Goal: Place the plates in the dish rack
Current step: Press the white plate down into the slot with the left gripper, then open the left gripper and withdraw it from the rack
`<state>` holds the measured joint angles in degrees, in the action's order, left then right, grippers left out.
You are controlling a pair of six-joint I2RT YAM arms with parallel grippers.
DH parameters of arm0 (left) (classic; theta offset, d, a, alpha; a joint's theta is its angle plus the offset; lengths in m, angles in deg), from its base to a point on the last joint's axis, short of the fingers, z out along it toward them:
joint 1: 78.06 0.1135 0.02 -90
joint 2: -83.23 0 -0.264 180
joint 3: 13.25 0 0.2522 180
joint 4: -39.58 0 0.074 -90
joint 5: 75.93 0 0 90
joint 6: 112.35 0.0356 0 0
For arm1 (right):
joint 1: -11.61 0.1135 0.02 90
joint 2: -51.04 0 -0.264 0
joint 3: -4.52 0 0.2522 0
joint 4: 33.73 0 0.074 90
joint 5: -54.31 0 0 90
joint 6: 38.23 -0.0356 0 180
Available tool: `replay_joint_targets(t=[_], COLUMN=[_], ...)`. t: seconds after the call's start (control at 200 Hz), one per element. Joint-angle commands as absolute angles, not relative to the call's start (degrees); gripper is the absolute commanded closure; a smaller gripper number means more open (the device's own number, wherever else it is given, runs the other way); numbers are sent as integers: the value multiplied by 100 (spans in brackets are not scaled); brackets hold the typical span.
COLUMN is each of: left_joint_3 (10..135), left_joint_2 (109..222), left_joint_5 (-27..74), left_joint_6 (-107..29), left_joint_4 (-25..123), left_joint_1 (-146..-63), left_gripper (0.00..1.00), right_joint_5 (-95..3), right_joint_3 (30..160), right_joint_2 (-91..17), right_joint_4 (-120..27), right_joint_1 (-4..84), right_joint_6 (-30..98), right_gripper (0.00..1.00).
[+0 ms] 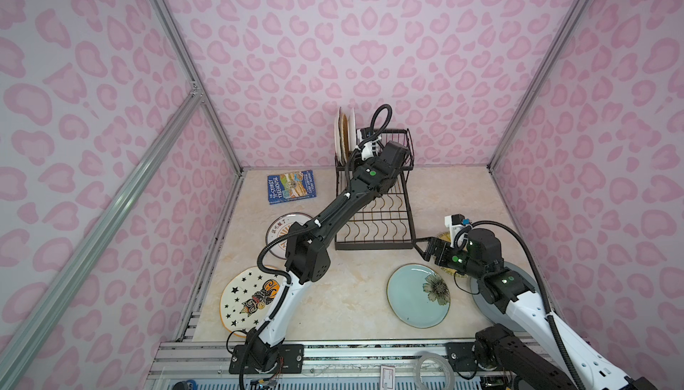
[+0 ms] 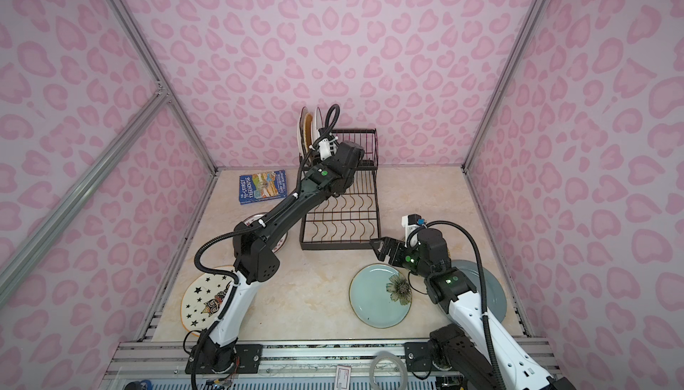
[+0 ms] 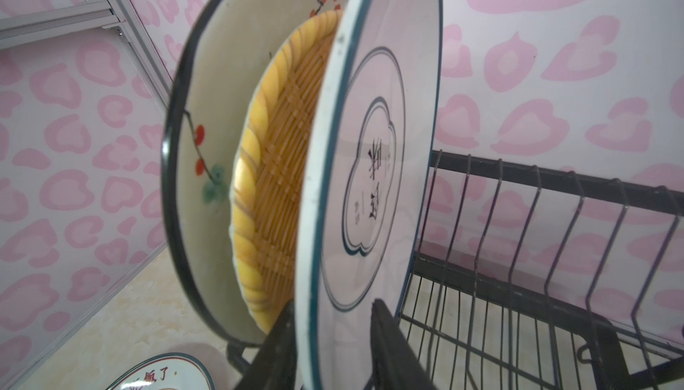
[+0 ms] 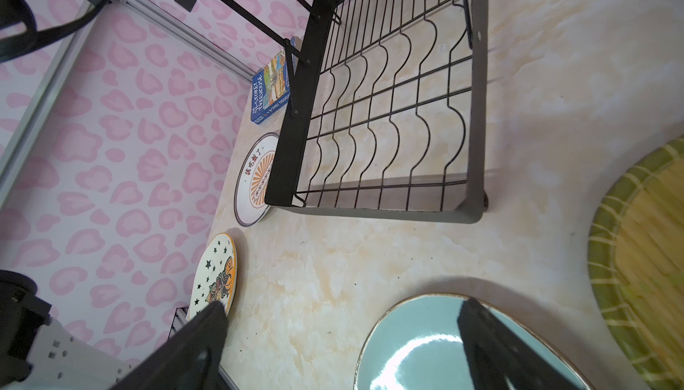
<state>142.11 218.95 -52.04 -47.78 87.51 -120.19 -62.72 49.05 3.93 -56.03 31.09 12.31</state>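
- left fingers (image 3: 388, 332), what have they got?
- on my left wrist view they straddle the lower rim of the white plate (image 3: 370, 147), one on each side. whether they pinch it or stand just off it i cannot tell. that plate stands upright in the dish rack (image 3: 555, 184), at the end of the raised basket, next to the yellow woven plate (image 3: 281, 147) and the berry plate (image 3: 207, 110).
- and the right wrist view?
- right fingers (image 4: 192, 343) are spread wide and hold nothing. they hang above the tabletop (image 4: 333, 258), with the teal plate (image 4: 425, 351) near and untouched. the second woven plate (image 4: 647, 258) lies close by. the lower tray's wavy slots are bare.
- both top views?
- the racked plates (image 1: 346, 133) number three. flat on the tabletop lie the teal one, the star plate (image 1: 244, 295), the sunburst plate (image 1: 277, 229) and the grey-blue plate (image 2: 496, 288), which is under my right arm. a book (image 1: 291, 186) lies beside the rack and is not mine to load.
- so which step?
- i judge it the letting-go of the third plate. next my left must part fully and back straight out without nudging that rim, or the plate may tip onto its neighbours. then my right can come down on the teal rim.
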Motion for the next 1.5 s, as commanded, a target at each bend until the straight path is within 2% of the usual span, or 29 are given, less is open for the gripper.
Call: replay_joint_targets(t=[0.0, 0.035, 0.07, 0.195, 0.96, 1.185, 1.495], left_joint_3=[14267, 14280, 14274, 14264, 13625, 12974, 11385], left_joint_2=[21367, 21345, 21314, 21187, 20123, 19546, 18232], left_joint_5=[-5072, -5046, -5036, -4951, -4763, -4553, -3654], left_joint_6=[-4845, -4845, -4852, -4919, -4933, -5116, -5403], left_joint_4=[8801, 8812, 8830, 8953, 9130, 9174, 9100], left_joint_1=[-12007, -12011, -12014, -12030, -12183, -12236, -12289], left_gripper=[65, 65, 59, 56, 52, 52, 52], right_joint_5=[-6241, -6233, -6228, -6215, -6026, -5935, -5797], right_joint_3=[4958, 4956, 4962, 4974, 5036, 5088, 5198], right_joint_2=[435, 445, 458, 489, 617, 607, 672], right_joint_4=[-5611, -5619, -5629, -5659, -5721, -5730, -5940], right_joint_1=[3121, 3123, 3123, 3145, 3401, 3523, 3560], right_joint_6=[1231, 1231, 1231, 1214, 1130, 1116, 1239], right_gripper=[3, 3, 3, 3, 3, 3, 3])
